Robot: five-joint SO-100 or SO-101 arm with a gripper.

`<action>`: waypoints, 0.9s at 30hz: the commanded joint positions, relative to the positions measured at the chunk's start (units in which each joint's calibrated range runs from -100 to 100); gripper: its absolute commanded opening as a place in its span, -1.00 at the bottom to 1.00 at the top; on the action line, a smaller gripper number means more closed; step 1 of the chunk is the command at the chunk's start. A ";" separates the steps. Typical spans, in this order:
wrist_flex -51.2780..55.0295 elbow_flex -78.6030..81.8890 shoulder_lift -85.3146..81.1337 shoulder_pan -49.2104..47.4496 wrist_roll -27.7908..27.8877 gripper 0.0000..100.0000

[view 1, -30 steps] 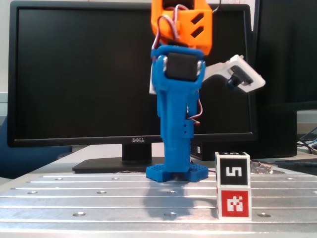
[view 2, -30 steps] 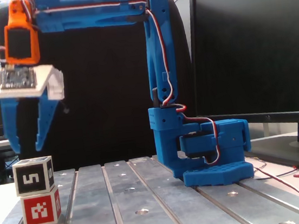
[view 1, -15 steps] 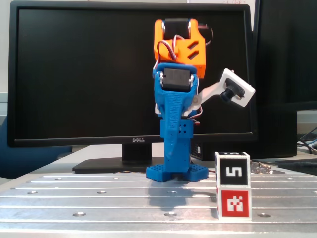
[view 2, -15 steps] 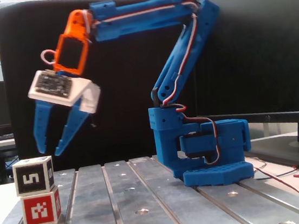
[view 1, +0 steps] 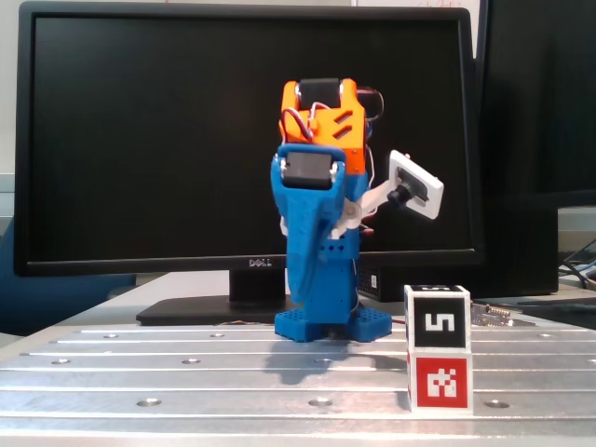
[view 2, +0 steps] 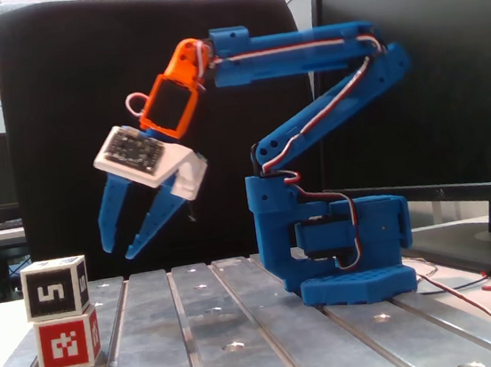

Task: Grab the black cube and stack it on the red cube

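Observation:
The black cube (view 1: 439, 319) with a white "5" marker sits squarely on top of the red cube (view 1: 440, 382) at the front right of the metal table; the stack also shows at the left in a fixed view, black cube (view 2: 55, 287) over red cube (view 2: 67, 341). My gripper (view 2: 121, 250) is open and empty, its blue fingers (view 2: 155, 220) pointing down-left, raised above the table and apart from the stack. In the front-on fixed view the arm (view 1: 318, 233) faces the camera and the fingertips are hard to make out.
The arm's blue base (view 2: 344, 252) stands on the ribbed metal table (view 2: 247, 344). A black Dell monitor (view 1: 140, 140) stands behind the arm. A dark chair back (view 2: 68, 125) is behind the gripper. Cables (view 2: 473, 285) lie right of the base.

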 commanded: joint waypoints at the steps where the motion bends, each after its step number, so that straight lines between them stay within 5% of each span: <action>1: -0.55 3.29 -6.34 0.03 -0.18 -0.86; 27: 6.29 24.37 -40.34 -0.12 -2.60 -0.86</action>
